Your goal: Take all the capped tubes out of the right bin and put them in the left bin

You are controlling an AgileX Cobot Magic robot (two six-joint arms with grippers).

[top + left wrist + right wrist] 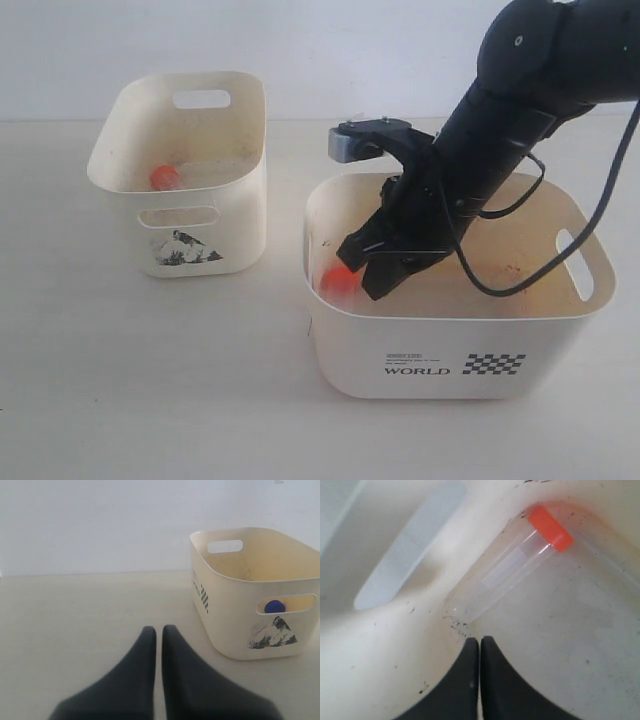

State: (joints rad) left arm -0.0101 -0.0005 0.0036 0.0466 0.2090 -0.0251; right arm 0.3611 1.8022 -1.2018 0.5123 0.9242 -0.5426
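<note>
Right gripper, pinched together and empty, down in the right bin — orange-capped tube hugging the wall just past its tips. Left gripper, together too, over open table near the left bin.

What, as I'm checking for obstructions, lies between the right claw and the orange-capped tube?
Nothing: in the right wrist view only bare, speckled bin lies between the shut right claw and the tube.
</note>
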